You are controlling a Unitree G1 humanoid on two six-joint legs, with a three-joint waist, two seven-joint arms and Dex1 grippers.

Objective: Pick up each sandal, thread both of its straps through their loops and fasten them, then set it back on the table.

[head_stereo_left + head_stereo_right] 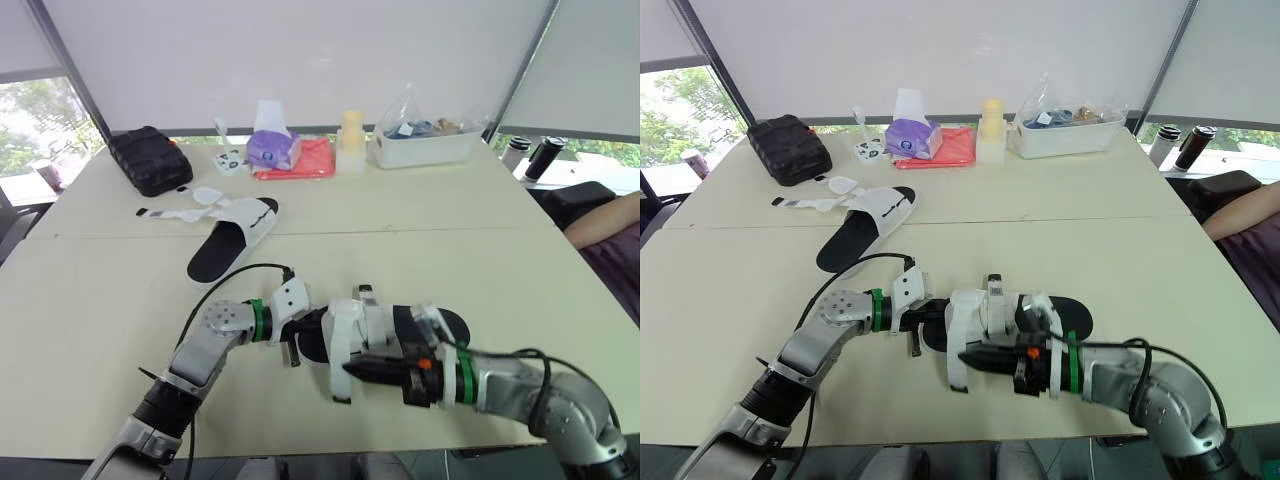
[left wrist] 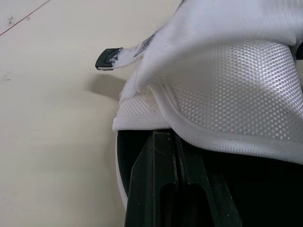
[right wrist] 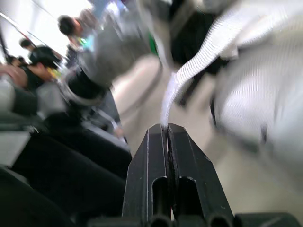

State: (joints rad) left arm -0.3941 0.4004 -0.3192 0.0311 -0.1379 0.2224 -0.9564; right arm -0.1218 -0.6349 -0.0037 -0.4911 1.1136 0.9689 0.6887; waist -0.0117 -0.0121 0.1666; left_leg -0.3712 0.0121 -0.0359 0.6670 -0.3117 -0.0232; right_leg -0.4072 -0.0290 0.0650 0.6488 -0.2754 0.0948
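You have two sandals on the table. The near sandal is right in front of the robot, between both grippers. The far sandal sits further back and to the left, its open straps splayed out on the tabletop.

Your right gripper is clamped tight on the end of a white strap of the near sandal. Your left gripper is at that sandal's other end, against the black footbed beneath the white upper. Whether it is gripping I cannot tell.

A small label on the upper carries print too small to read.

Along the back you have:
- one black case
- one purple tissue pack with a tissue standing up
- one red folded item
- one white tub holding small mixed things

Two dark bottles stand at the right edge.
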